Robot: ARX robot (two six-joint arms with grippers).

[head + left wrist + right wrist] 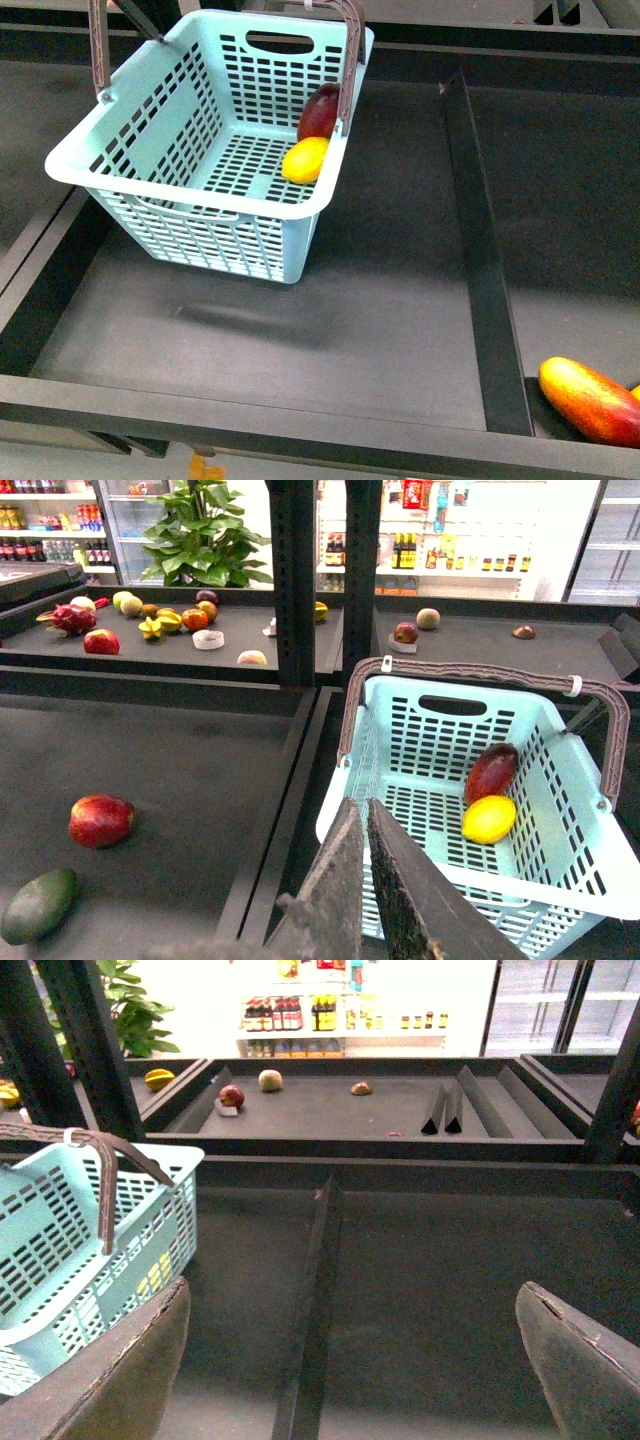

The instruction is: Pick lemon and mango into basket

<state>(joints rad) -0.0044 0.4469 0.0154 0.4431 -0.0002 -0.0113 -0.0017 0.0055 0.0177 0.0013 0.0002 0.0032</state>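
Observation:
The turquoise basket (150, 150) stands on the dark shelf at the back left, brown handles up. Inside it the yellow lemon (305, 160) lies against the right wall, touching the dark red mango (320, 112) behind it. Neither arm shows in the front view. In the left wrist view my left gripper (364, 806) is shut and empty, above the basket's (580, 810) near corner, with the lemon (489, 819) and the mango (491, 772) beyond it. In the right wrist view my right gripper (352, 1312) is open and empty over the bare shelf, the basket (60, 1250) to one side.
A black divider rail (480, 250) splits the shelf right of the basket. An elongated red-to-yellow fruit (590, 398) lies at the front right. In the left wrist view a red fruit (101, 820) and a green fruit (38, 905) lie in the neighbouring bay.

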